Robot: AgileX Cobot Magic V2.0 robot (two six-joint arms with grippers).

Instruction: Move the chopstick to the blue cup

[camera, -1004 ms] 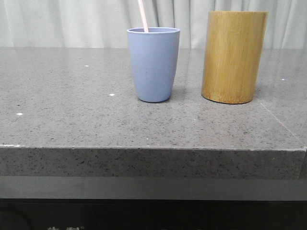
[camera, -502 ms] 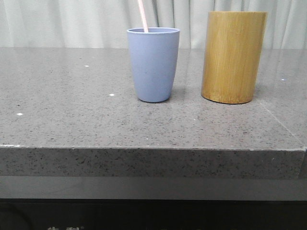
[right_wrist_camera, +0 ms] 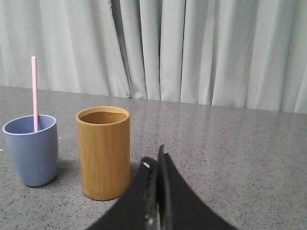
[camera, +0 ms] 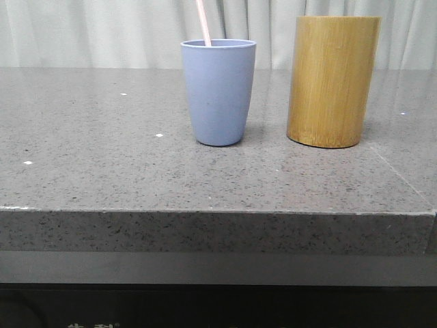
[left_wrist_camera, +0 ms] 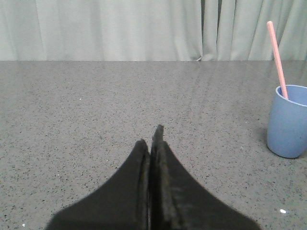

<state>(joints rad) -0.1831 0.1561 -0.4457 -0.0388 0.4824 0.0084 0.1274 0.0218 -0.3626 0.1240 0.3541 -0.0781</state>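
Here the blue cup [camera: 218,91] stands upright on the grey stone table [camera: 102,164], with the bamboo holder [camera: 332,80] just beside it, apart and not touching. A single pink chopstick [camera: 203,22] rises tilted out of the blue cup; its lower part is hidden by the cup wall, and its upper end is cut off by the front view's edge. No second stick stands behind it. Neither arm appears in the front view. The left gripper [left_wrist_camera: 152,139] has its fingers pressed together, empty, well apart from the blue cup. The right gripper [right_wrist_camera: 154,160] is likewise closed on nothing, near the bamboo holder, whose interior is shadowed.
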